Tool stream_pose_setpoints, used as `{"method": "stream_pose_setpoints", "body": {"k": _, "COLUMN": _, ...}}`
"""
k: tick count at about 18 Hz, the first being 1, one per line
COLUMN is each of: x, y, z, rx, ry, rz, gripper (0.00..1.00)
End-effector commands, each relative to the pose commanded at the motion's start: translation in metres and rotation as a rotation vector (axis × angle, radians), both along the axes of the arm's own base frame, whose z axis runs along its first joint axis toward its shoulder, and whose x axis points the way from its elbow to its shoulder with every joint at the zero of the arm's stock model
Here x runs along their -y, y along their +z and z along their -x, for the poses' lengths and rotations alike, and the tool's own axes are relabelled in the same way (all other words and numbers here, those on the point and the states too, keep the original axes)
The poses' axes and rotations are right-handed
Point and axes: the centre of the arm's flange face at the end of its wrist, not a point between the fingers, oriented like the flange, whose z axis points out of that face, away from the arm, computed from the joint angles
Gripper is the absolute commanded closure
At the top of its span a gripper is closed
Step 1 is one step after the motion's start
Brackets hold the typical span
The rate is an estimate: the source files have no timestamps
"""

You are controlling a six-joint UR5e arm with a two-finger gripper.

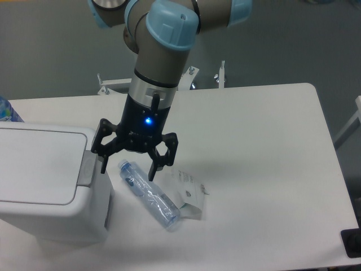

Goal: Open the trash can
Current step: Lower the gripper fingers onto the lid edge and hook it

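The trash can (48, 186) is a large white boxy bin at the left edge of the table, its flat lid down and a grey latch tab (86, 167) on the lid's right side. My gripper (128, 171) hangs open just right of that tab, above the table, with nothing between its fingers. Its left fingertip (104, 167) is close beside the bin's top right corner; I cannot tell whether it touches. The right fingertip (152, 174) is over a clear plastic bottle (148, 194).
The bottle lies on the table right of the bin, slanting down to the right. A white paper packet (190, 195) lies against its lower end. A blue-patterned object (7, 110) peeks in behind the bin at the far left edge.
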Motion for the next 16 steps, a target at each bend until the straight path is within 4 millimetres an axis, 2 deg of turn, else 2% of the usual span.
{"method": "stream_pose_setpoints", "body": {"k": 3, "x": 0.000, "y": 0.001, "z": 0.000, "rx": -0.001, "ry": 0.000, "rz": -0.001, "gripper": 0.00}}
{"method": "stream_pose_setpoints", "body": {"k": 9, "x": 0.005, "y": 0.017, "z": -0.006, "rx": -0.012, "ry": 0.008, "rz": -0.021, "gripper": 0.00}}
{"method": "stream_pose_setpoints", "body": {"k": 16, "x": 0.004, "y": 0.011, "z": -0.005, "rx": 0.000, "ry": 0.016, "rz": -0.012, "gripper": 0.00}}
